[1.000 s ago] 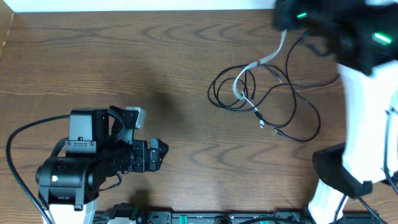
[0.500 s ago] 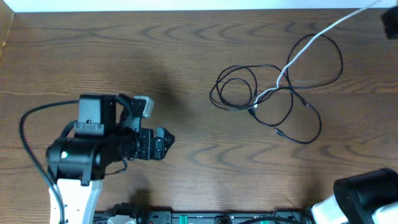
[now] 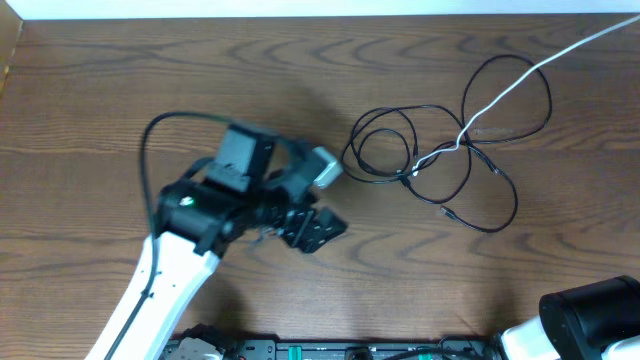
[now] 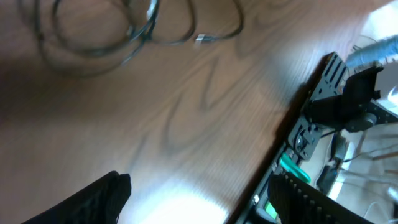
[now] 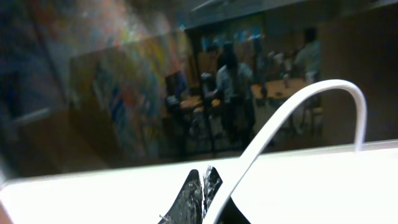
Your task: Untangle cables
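From overhead, the black cables [image 3: 440,150] are lying looped on the table [image 3: 150,60], with the white cable [image 3: 540,62] running off-frame. Only the right wrist view is showing the right gripper [image 5: 202,190] pinching that white cable. The left wrist view is showing the left gripper [image 3: 318,228] with fingers [image 4: 102,199] spread, empty.

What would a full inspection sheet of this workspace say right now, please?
Surface: brown wooden table, no spills seen.
Job's things: black cables looped in a tangle right of centre; white cable runs from it off the top right edge.
Clutter: nothing seen.
Grippers: left pincer open, empty, left of the tangle; right pincer shut on the white cable.
Cables: thick arm wire loops beside the left arm.
Surroundings: equipment rail along the near edge.
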